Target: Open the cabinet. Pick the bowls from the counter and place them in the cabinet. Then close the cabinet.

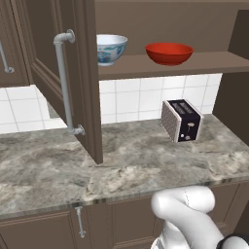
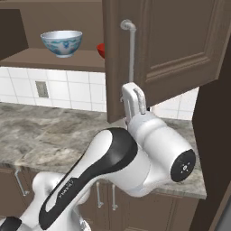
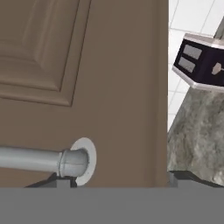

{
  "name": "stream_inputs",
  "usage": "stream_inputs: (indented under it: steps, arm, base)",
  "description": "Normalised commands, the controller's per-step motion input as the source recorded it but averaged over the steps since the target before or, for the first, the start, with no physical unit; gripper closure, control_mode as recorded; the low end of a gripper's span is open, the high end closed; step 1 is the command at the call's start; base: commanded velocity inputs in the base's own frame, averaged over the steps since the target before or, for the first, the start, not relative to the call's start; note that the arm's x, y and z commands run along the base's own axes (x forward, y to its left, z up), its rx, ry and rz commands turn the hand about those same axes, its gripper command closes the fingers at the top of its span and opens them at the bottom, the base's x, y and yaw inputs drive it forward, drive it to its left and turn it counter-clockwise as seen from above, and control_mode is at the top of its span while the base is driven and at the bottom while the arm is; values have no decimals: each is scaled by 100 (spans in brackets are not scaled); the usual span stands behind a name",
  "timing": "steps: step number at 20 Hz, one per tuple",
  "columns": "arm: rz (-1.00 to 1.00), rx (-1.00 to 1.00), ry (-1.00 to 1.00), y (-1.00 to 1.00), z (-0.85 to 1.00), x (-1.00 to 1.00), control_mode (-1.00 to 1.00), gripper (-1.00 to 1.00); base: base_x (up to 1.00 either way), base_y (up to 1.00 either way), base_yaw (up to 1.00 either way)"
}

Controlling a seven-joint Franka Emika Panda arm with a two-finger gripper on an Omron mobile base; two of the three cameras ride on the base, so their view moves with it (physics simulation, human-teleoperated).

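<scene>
The cabinet stands open, its left door and right door both swung out. On its shelf sit the white bowl with blue pattern and the red bowl, whose edge peeks from behind the right door. My gripper is up against the right door's lower edge, at the lower end of its silver bar handle. In the hand view the handle's lower mount and the door panel lie between the two widely spread fingertips.
A black and silver toaster stands on the counter below the shelf. The left door hangs over the counter's left part. Low cabinets with short handles run under the counter. A dark tall panel rises at the right.
</scene>
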Motion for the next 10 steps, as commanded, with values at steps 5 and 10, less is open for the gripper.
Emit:
stream_inputs:
  steps: [5,10]
  arm:
    - [0,-1,8,18,0,100,-100,-100]
    - [0,0,8,2,0,100,-100,-100]
  base:
    - [0,0,0]
    - [0,0,0]
